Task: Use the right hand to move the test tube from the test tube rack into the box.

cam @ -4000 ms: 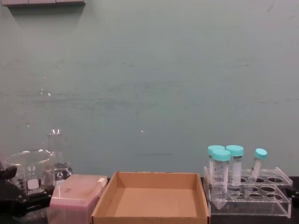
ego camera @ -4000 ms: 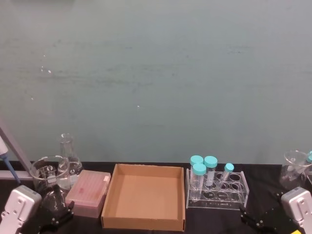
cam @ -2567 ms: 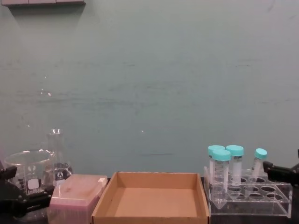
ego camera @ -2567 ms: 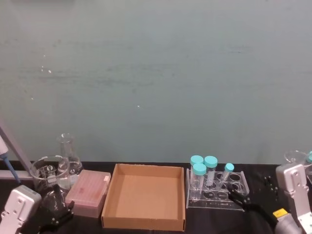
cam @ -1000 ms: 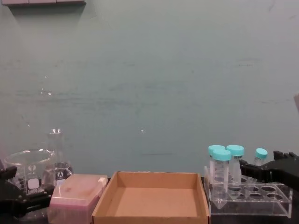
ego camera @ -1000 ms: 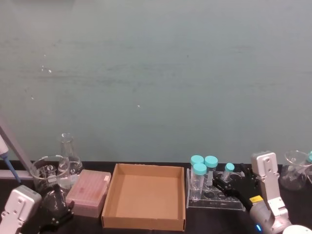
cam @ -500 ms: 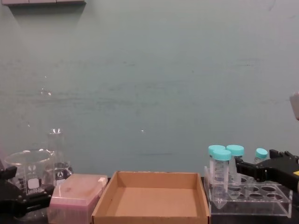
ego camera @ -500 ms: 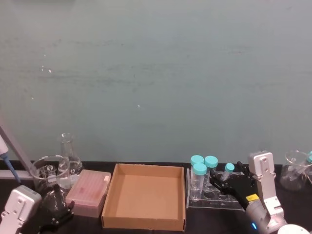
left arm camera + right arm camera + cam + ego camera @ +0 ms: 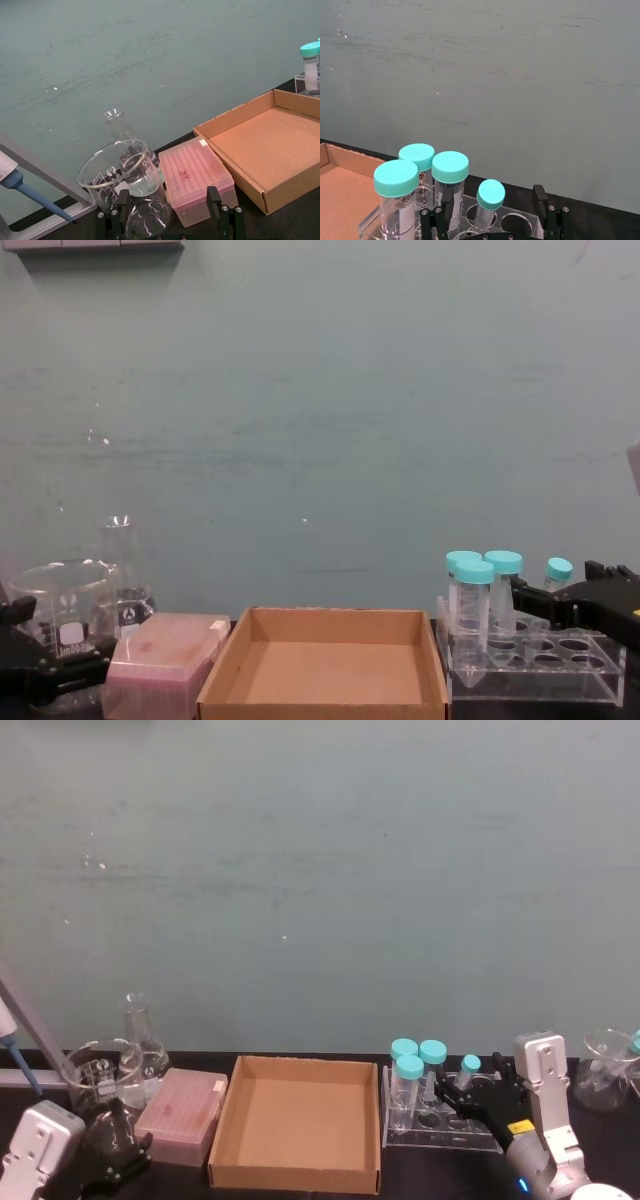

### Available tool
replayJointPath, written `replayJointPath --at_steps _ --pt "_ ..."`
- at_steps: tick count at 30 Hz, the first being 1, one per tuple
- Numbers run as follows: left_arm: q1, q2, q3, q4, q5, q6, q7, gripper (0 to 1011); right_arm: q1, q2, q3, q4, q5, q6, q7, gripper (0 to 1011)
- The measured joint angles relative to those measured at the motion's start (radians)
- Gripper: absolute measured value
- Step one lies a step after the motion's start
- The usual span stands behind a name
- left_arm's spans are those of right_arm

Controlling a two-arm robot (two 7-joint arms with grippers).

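Left gripper (image 9: pixel 165 212) was parked at the near-left of the surface (image 9: pixel 300 220), fingers wide, next to a glass beaker (image 9: pixel 117 170) and a pink box (image 9: pixel 197 175). Idle.

The box (image 9: pixel 295 1115), brown cardboard, sat at centre with nothing in it.

Just right of it stood the test tube rack (image 9: pixel 445 1132), holding three wide-capped tubes (image 9: pixel 450 167). The slim test tube (image 9: pixel 487 202) stood in a hole to their right.

The right hand (image 9: pixel 490 212) was at the rack with fingers spread wide, one on either side of the test tube. No contact, as far as could be judged.

Step in hand: pre-grasp; nothing lifted yet.

The next move would call for:
- closing on the tube below its cap;
- drawing it straight up, clear of the rack and the neighbouring wide tube;
- carrying it left to the box.
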Motion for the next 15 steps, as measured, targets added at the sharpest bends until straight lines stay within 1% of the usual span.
replayJointPath --at_steps 15 --pt "0.0 0.0 0.0 0.0 0.0 0.0 0.0 1000 0.005 -0.017 0.031 0.017 -0.022 -0.022 0.018 1003"
